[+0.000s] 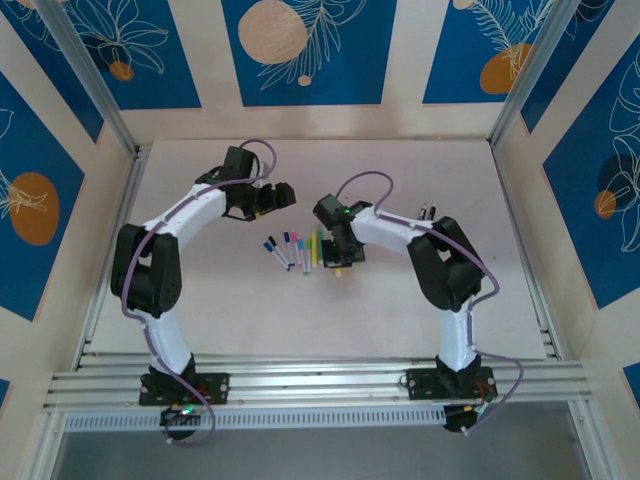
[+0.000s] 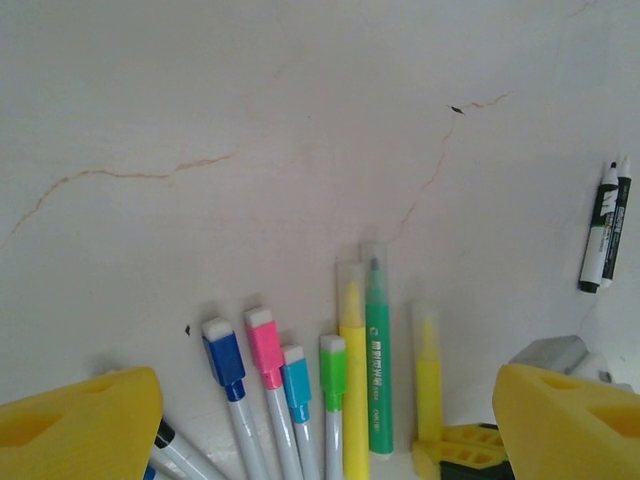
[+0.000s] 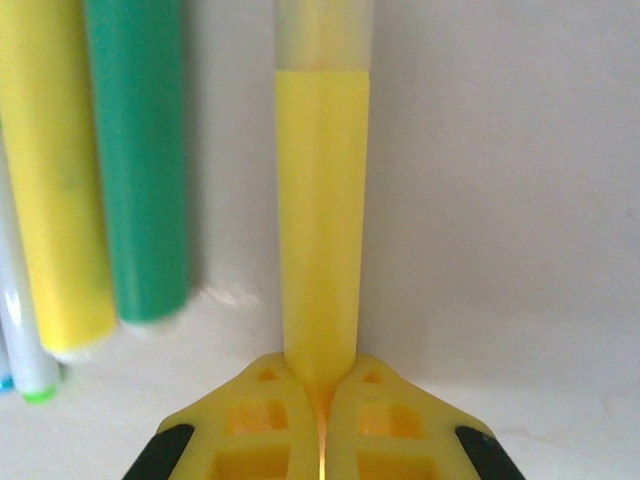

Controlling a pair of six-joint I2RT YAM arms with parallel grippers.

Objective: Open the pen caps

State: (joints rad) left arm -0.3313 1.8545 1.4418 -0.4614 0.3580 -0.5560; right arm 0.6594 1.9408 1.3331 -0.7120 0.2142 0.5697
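Tabletop (image 2: 300,120) is lying bare beyond the pens (image 2: 378,350); left gripper (image 2: 322,425) is hovering spread, right gripper (image 3: 320,385) is pinching the yellow pen (image 3: 320,200) by its tail end.

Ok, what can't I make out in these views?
Left wrist: lower barrels of the thin white marker pens, cut by the bottom edge.
Right wrist: clear cap of the yellow plastic highlighter, cut by the top edge; its rear end, inside the shut right end effector.
Top external: pen row, too small.
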